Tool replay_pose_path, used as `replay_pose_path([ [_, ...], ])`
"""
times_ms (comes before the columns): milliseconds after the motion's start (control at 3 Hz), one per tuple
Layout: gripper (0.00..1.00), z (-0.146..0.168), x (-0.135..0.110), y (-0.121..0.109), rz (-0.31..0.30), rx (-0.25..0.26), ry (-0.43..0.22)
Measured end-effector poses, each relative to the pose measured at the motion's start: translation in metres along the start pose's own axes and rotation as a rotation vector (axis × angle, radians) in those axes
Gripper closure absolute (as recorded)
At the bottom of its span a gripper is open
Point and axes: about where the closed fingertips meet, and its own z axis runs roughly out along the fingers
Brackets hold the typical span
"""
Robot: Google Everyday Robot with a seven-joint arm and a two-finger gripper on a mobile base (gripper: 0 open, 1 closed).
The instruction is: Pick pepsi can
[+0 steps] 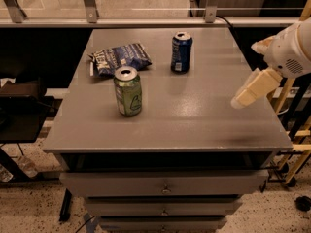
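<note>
The green can (128,92) stands nearest me, front-left on the table (194,125). The gripper (249,92) hovers over the right edge, well apart from everything; it is spread wide open. Farther back lies the chip bag (119,58). The pepsi can (181,52) stands upright at rear centre. Risk: a misaligned sideways approach could topple it.

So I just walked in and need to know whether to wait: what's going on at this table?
A one-armed robot is after the pepsi can. Its tool hangs over the right edge of the table, touching nothing. The pepsi can stands upright toward the back, untouched. A green can stands front left, with a chip bag lying behind it.
</note>
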Motion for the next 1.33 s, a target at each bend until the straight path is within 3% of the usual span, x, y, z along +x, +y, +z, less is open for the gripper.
replay_pose_path([
  [333,0.0,0.016,-0.006,-0.012,0.01,0.026,-0.026],
  [1000,0.0,0.069,-0.036,-0.078,0.109,0.145,-0.1],
  [1333,0.0,0.1,-0.053,-0.098,0.163,0.138,-0.158],
])
